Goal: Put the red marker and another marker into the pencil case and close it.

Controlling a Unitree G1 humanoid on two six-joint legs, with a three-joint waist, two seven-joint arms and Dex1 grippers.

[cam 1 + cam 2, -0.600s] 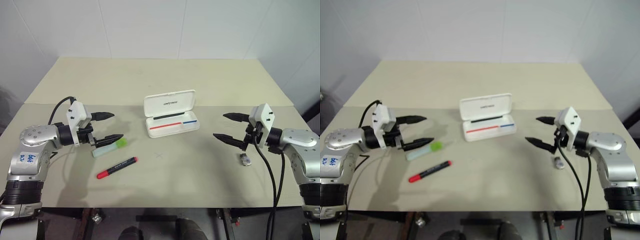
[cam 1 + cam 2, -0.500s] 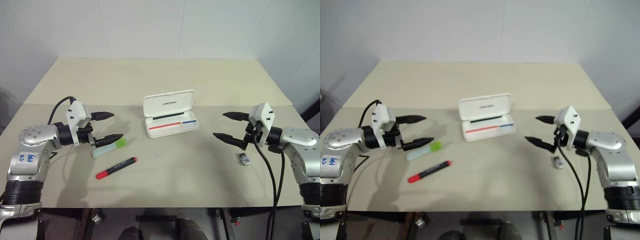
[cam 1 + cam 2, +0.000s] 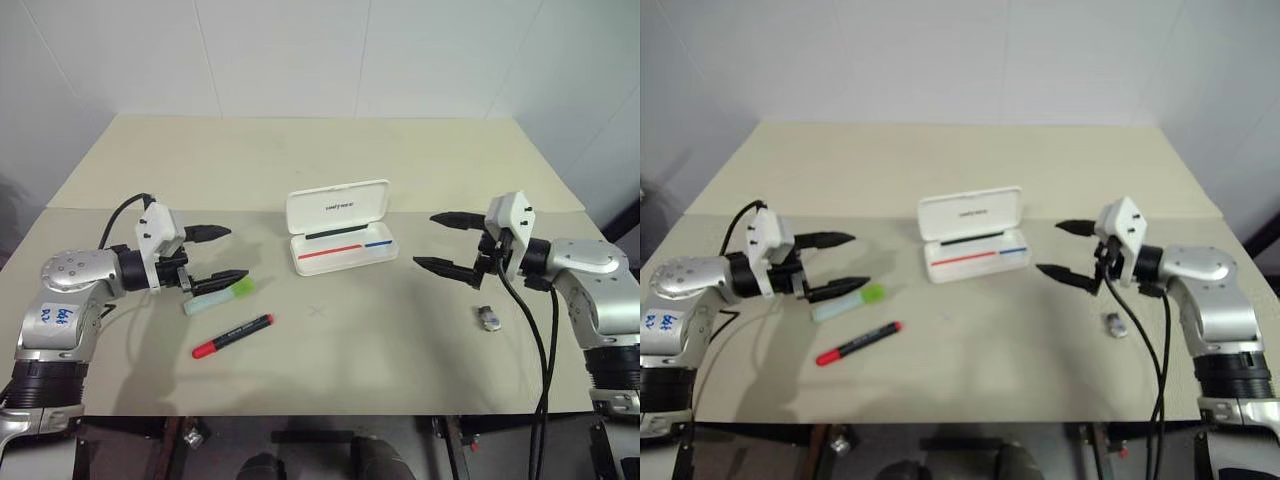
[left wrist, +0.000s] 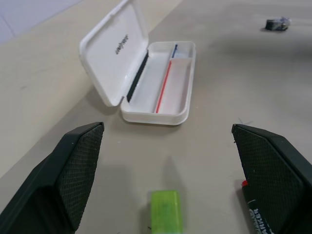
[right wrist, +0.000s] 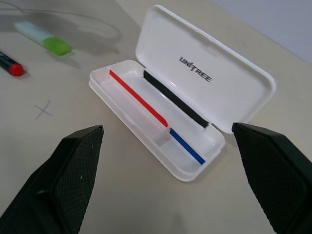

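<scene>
Nothing is packed yet: you have both markers still to load and the lid to shut. Nearest you, the red marker (image 3: 233, 335) lies on the matte beige table (image 3: 330, 180), slim and black-barrelled. Just beyond it rests the stubby mint highlighter (image 3: 217, 295), under your left gripper (image 3: 216, 254), jaws wide and empty. Your right gripper (image 3: 447, 243) gapes empty too. Farthest, the glossy white pencil case (image 3: 342, 241) stands open, rounded and empty.
</scene>
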